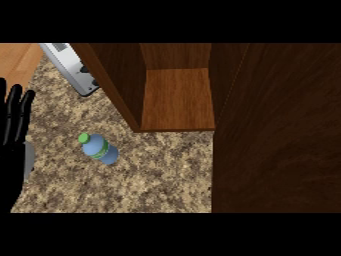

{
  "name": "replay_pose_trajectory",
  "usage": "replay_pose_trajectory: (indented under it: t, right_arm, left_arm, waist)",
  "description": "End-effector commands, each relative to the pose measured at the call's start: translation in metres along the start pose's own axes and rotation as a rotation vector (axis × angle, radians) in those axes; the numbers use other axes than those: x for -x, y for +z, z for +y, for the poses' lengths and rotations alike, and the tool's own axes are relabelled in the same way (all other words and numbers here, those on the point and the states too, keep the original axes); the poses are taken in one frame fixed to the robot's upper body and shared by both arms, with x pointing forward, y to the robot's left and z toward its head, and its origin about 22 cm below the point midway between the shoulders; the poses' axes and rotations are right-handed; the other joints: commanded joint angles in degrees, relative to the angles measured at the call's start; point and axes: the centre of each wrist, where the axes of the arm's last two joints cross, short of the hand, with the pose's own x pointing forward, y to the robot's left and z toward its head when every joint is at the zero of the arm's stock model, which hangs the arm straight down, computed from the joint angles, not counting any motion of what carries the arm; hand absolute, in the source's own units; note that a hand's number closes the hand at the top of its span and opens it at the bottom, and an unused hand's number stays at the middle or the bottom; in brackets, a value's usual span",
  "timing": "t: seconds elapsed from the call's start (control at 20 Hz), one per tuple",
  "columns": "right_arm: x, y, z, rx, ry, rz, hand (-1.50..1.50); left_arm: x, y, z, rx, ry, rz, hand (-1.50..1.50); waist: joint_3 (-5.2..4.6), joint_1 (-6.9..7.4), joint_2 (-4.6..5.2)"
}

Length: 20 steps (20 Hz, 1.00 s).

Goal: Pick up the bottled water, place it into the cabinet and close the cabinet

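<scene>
Bottled water (99,148) stands on the granite counter (143,185), left of centre in the frame, green cap toward upper left, untouched. Cabinet (177,97) is at upper centre, shelf exposed; the dark panel at right (287,130) is probably its open door, hard to tell from this angle. Left hand (4,130) rests at the left edge, fingers straight and up, holding nothing. Right hand out of view. Step: grasp. Best to come in from the side, wrap the bottle's body below the cap, and keep it upright.
</scene>
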Motion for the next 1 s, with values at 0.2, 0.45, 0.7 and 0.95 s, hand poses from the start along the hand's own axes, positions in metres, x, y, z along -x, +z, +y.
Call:
replay_pose_trajectory:
  t: [0.2,0.45,0.7,0.95]
  right_arm:
    - [-0.004,0.035,-0.009,-0.004,0.019,0.093,-1.5]
    - [-0.018,0.061,0.01,-0.115,-0.18,0.178,-1.5]
    - [-0.053,0.076,0.002,-0.125,-0.181,0.172,-1.5]
    - [-0.084,0.1,0.0,-0.127,-0.182,0.173,-1.5]
  left_arm:
    - [-0.01,0.015,-0.018,-0.337,-0.204,0.041,-1.5]
    - [-0.004,0.017,-0.04,-0.552,0.01,0.189,-1.5]
    - [-0.028,0.042,-0.08,-0.564,0.031,0.196,-1.5]
    - [-0.038,0.046,-0.106,-0.576,0.029,0.194,-1.5]
  waist:
    - [-1.93,0.04,0.39]
    - [-2.02,-0.97,0.39]
    - [-2.04,-0.02,0.46]
    - [-1.99,-0.54,0.44]
